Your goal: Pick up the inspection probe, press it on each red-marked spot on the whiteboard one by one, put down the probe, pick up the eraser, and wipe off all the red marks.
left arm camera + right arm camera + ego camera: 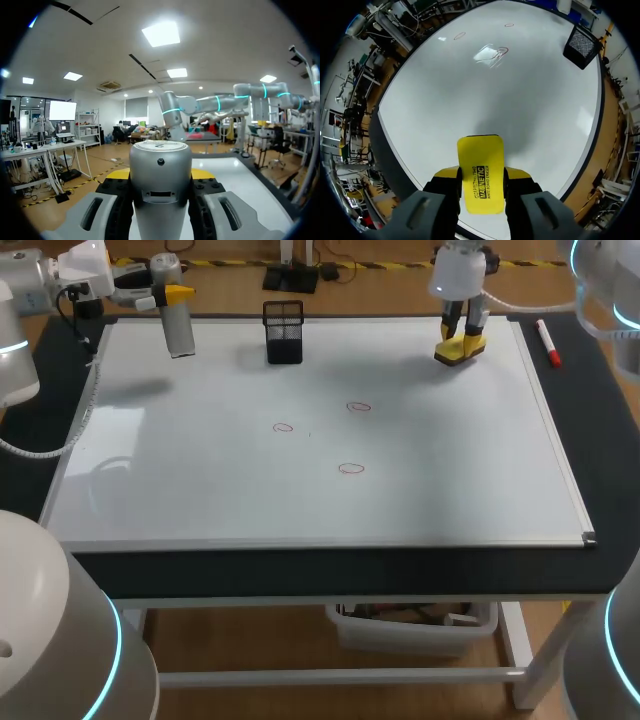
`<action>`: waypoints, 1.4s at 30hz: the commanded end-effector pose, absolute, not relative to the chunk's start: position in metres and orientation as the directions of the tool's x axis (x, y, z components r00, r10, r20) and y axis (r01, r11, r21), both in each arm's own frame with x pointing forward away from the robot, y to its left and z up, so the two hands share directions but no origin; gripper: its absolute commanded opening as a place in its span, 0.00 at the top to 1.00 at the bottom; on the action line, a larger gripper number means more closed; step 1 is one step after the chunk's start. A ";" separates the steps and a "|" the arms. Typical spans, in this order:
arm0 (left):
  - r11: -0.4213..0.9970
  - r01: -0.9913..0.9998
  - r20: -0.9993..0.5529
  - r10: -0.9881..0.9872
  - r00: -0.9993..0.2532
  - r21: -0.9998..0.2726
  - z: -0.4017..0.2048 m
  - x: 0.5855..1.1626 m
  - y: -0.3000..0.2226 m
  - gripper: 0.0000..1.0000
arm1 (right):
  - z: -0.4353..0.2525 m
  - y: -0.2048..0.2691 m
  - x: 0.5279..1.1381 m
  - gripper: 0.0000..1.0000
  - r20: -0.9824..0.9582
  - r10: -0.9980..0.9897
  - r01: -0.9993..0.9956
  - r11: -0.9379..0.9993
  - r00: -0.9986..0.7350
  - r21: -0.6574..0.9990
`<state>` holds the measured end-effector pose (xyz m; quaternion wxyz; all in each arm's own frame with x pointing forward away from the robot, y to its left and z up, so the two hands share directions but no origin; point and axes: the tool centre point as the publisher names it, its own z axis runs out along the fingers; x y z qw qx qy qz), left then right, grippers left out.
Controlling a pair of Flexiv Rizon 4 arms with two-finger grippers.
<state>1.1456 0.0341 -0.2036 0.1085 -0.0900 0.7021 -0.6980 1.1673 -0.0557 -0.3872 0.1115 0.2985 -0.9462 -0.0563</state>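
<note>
My left gripper (178,295) is at the upper left of the head view, by the far left corner of the board (200,490), and its jaws are closed on the probe (180,335). The probe is a grey cylinder held upright, its lower end well above the board, not touching it. In the left wrist view the probe (161,170) fills the gap between the fingers (117,200), with a pad against it on each side. My right gripper (460,346) is at the upper right of the head view, pointing down near the board's far right corner, and it grips the yellow eraser (456,356). The eraser is held above the board's surface; there is no contact. In the right wrist view the eraser (480,165) is clamped between the two yellow tips and sticks out ahead of them, with a soft shadow on the white surface just beyond it. Three red marks are on the board around mid-frame: one (284,426) left of centre, one (360,407) right of it and a little higher, and one (351,469) lowest. All three are well apart from both grippers. A black mesh holder (284,332) stands on the board at the upper middle, between the two grippers and nearer the probe. A red marker (548,342) lies on the dark table just off the board's right edge, in the upper right.
</note>
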 end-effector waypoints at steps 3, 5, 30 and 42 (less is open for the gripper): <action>0.010 0.027 -0.028 -0.282 -0.959 -1.000 -0.202 1.144 0.034 1.00 | -0.382 -0.056 1.164 1.00 0.177 -0.579 -0.555 0.815 -0.796 0.167; 0.010 0.027 -0.028 -0.282 -0.959 -1.000 -0.202 1.144 0.034 1.00 | -0.382 -0.056 1.164 1.00 0.177 -0.579 -0.555 0.815 -0.796 0.167; -0.003 0.118 -0.117 -0.111 -0.987 -0.993 -0.174 1.087 -0.007 1.00 | -0.382 -0.056 1.164 1.00 0.177 -0.579 -0.555 0.815 -0.796 0.167; -0.051 0.103 -0.106 0.070 -0.992 -0.993 -0.168 1.027 -0.070 1.00 | -0.382 -0.056 1.164 1.00 0.177 -0.579 -0.555 0.815 -0.796 0.167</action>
